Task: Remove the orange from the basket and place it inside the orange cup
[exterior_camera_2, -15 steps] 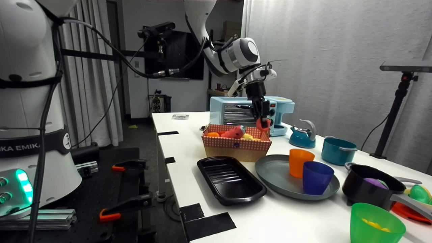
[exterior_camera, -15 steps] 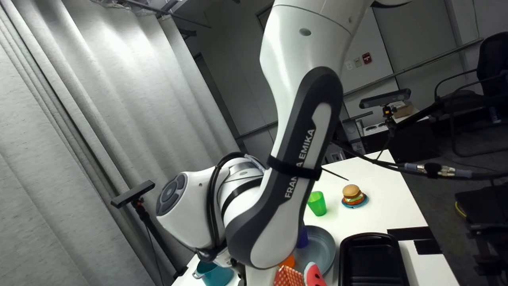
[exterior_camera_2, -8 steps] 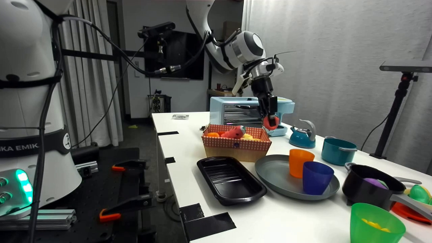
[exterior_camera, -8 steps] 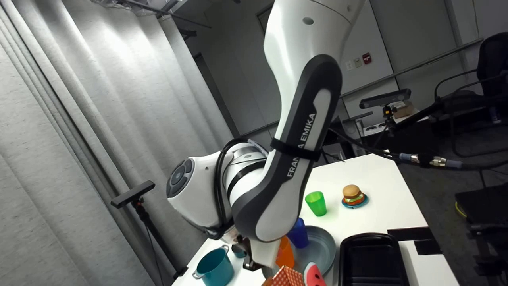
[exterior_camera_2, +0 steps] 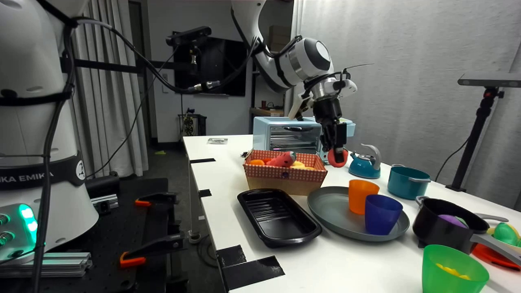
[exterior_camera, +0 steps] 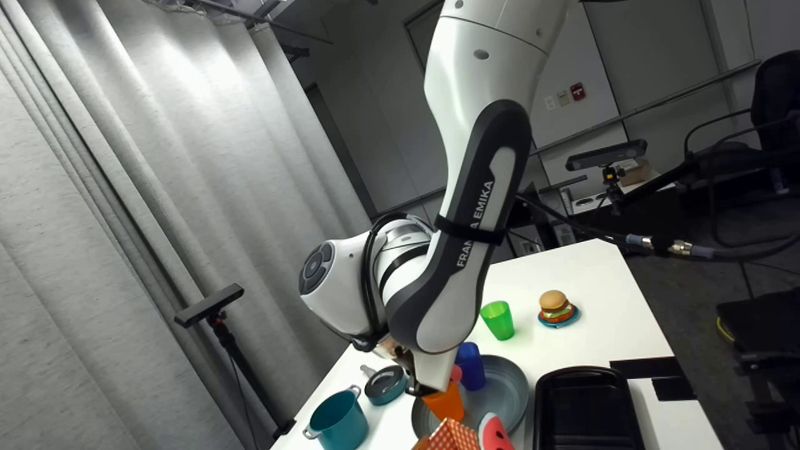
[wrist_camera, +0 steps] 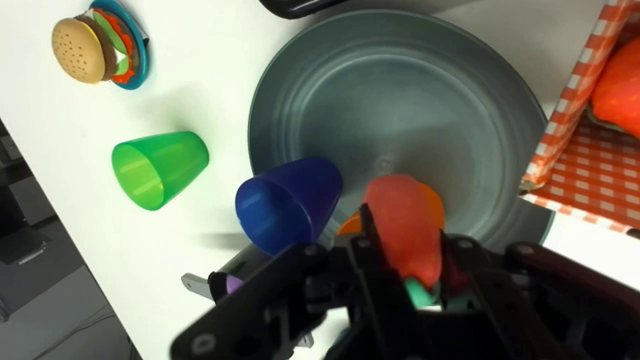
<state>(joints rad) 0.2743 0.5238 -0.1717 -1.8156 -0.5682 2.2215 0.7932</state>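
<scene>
Over on the left, off the edge of the white table [exterior_camera_2: 346,268], the robot's base [exterior_camera_2: 40,219] is standing, while its arm [exterior_camera_2: 301,61] is slanting down over the middle. Near the table's left side the red-checked basket [exterior_camera_2: 281,175] is sitting, and at its left end an orange piece [exterior_camera_2: 256,162] is peeping over the near wall; too much of it is hiding for me to tell whether it is the orange being asked for. On the basket's near side a black tray [exterior_camera_2: 281,219] is lying, and on the far side a pale blue oven [exterior_camera_2: 295,136] is standing.

Just right of the basket the gripper [wrist_camera: 405,225] is hanging in the air, its jaws pressing a red toy [wrist_camera: 410,235] from both sides. In the wrist view that toy is partly covering the orange cup [exterior_camera_2: 362,197], which is standing upright on the grey plate [exterior_camera_2: 329,211]. A blue cup [exterior_camera_2: 381,215] is standing just beside it, to the near right. Farther right, a teal pot [exterior_camera_2: 409,183] is sitting on the far side, and a green cup [exterior_camera_2: 456,274] is standing nearest me.
</scene>
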